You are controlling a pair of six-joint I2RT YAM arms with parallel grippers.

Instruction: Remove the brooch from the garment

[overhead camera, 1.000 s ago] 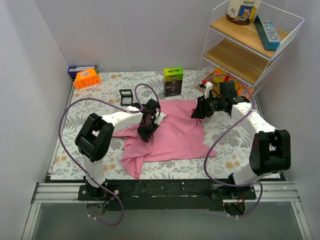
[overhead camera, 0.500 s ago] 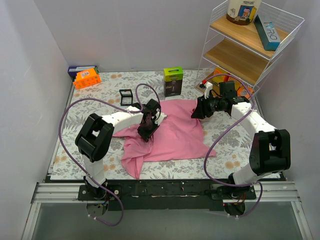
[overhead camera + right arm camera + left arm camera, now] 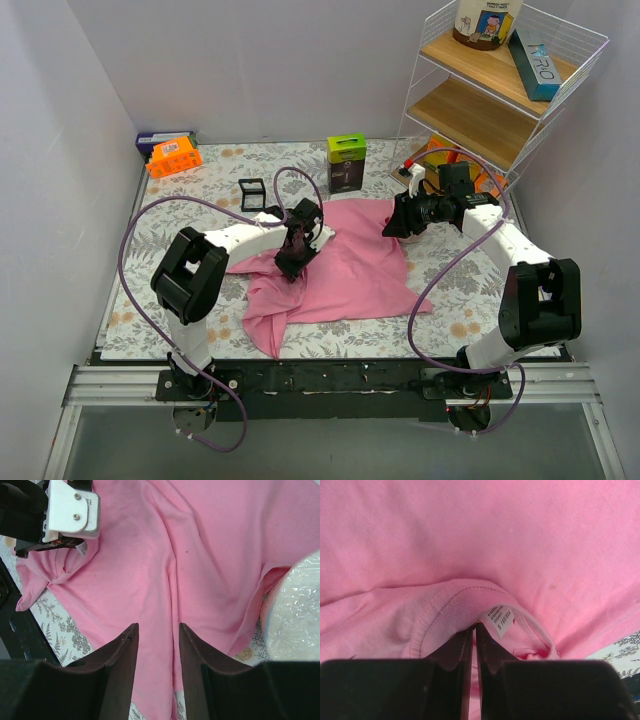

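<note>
The garment [image 3: 345,270] lies on the table cover [image 3: 200,190], box [image 3: 346,162] behind it.

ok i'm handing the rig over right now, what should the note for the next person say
Left gripper: shut, tips at the collar of the garment, beside the size label; whether cloth is pinched is unclear.
Right gripper: open, empty, above the garment's right side.
The garment lies rumpled on the floral table cover, between the arms.
Done: nothing that shows; a small gold bit of the brooch is visible at the left gripper's tips.
To do: unpin the brooch near the collar and lift it off.
</note>
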